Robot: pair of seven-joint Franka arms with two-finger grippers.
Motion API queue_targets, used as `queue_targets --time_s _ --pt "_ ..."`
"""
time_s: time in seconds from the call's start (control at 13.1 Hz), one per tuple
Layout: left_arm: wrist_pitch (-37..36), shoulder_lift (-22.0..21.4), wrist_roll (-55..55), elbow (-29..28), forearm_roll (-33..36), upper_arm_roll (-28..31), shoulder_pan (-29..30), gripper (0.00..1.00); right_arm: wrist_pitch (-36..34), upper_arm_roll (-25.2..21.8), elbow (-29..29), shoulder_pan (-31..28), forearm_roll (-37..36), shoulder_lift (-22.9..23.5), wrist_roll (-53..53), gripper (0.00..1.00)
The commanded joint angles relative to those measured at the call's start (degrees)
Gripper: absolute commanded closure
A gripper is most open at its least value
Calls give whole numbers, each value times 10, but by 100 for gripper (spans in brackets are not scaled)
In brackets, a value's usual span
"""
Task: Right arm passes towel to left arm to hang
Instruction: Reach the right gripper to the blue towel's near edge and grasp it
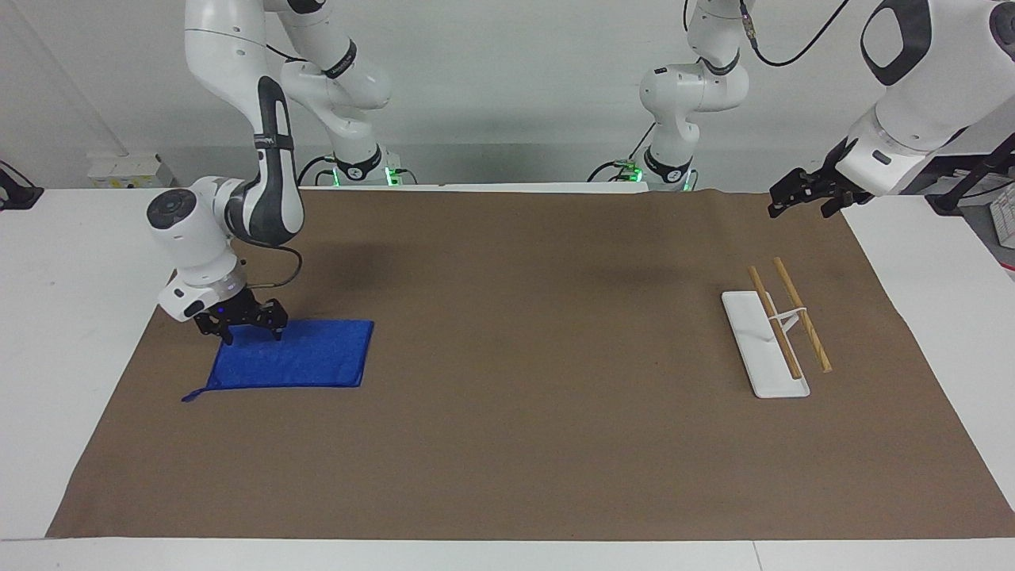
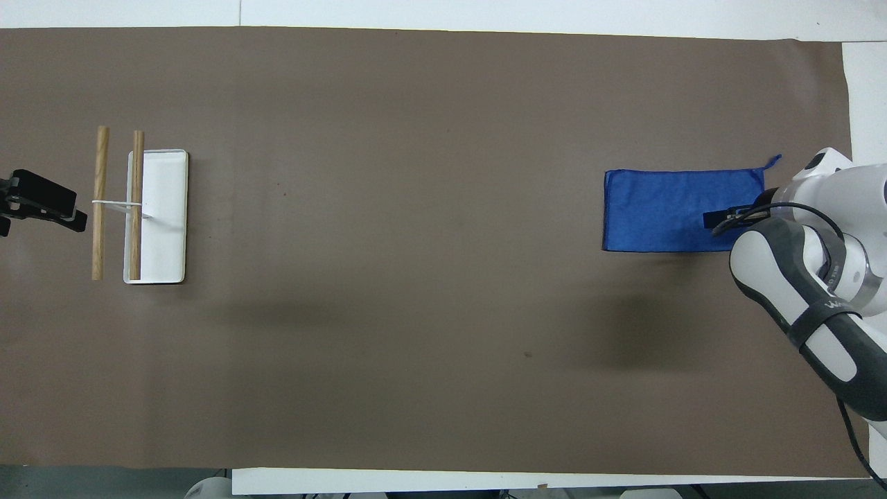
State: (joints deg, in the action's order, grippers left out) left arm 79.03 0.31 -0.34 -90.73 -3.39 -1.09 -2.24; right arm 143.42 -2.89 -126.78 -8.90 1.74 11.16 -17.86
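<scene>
The bright blue towel (image 1: 305,361) lies flat on the brown mat at the right arm's end of the table; it also shows in the overhead view (image 2: 665,208). Its loop tail (image 1: 194,394) points off the corner farther from the robots. My right gripper (image 1: 252,333) is open and just above the towel, inside its end toward the table's end; one fingertip shows in the overhead view (image 2: 717,220). My left gripper (image 1: 799,202) is open and empty, waiting in the air at the left arm's end, also seen from overhead (image 2: 41,202).
A hanging rack with a white base (image 1: 749,349) and two wooden bars (image 1: 802,316) stands at the left arm's end; from overhead the base (image 2: 166,215) and bars (image 2: 100,201) show beside the left gripper. The brown mat (image 1: 539,412) covers the table.
</scene>
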Motion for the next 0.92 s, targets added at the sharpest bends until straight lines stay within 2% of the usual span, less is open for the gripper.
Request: queue_targets --time_s 0.0,0.15,0.54,0.84 --pt "9 -12 -5 -13 12 2 -3 0 11 8 -2 -5 19 0 -13 9" --pt "9 -12 -5 -13 12 2 -3 0 10 9 22 -4 19 25 -21 10" --pt "9 -12 -5 -13 12 2 -3 0 11 10 39 -6 18 47 -84 14" --pt "9 -12 -5 -13 12 2 -3 0 11 10 36 -6 19 47 -84 29"
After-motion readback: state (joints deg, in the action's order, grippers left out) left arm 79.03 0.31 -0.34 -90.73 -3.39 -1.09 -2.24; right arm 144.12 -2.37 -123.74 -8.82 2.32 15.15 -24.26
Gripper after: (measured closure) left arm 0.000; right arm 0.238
